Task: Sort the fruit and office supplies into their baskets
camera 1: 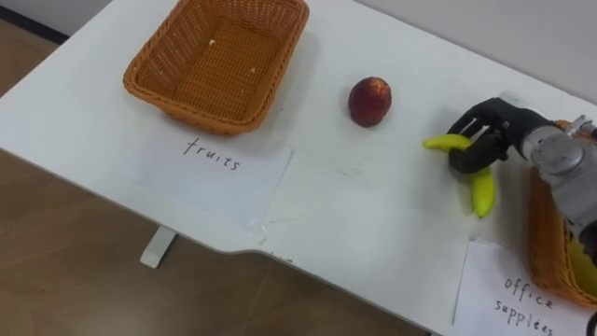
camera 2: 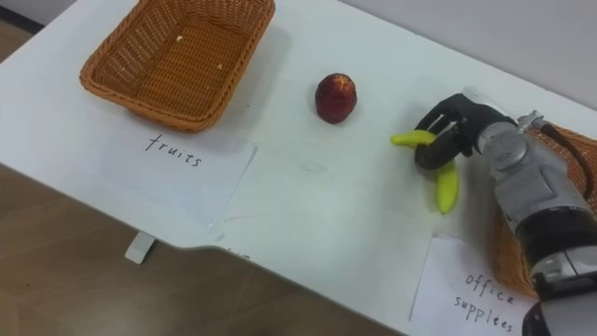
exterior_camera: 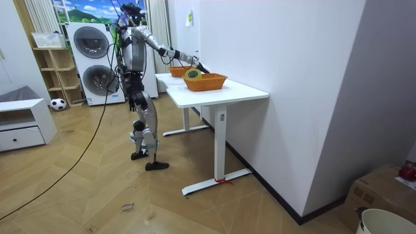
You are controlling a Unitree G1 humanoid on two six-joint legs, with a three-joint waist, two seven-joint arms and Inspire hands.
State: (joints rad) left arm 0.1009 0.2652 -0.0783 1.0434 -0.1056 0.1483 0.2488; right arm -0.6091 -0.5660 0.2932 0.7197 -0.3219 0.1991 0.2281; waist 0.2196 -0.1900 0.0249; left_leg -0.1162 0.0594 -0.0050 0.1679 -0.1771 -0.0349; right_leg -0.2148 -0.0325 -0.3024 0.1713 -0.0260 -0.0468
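A yellow banana (camera 1: 481, 192) is in my right hand (camera 1: 485, 126) at the table's right side, with the fingers curled round its middle; I cannot tell whether it rests on the tabletop. A red peach (camera 1: 369, 101) lies alone mid-table, to the left of that hand. The empty wicker fruit basket (camera 1: 149, 58) stands at the far left, behind a paper label (camera 1: 213, 161). The office-supplies basket (camera 1: 548, 245) is at the right edge, under my forearm. In the room view my left hand (exterior_camera: 132, 102) hangs by my hip.
A second paper label (camera 1: 518, 297) lies in front of the right basket. Something yellow (camera 1: 584, 273) sits inside that basket. The table's front edge (camera 1: 233, 245) is close, with wooden floor below. In the room view I stand at the table's long front side, near the washing machines (exterior_camera: 91, 45).
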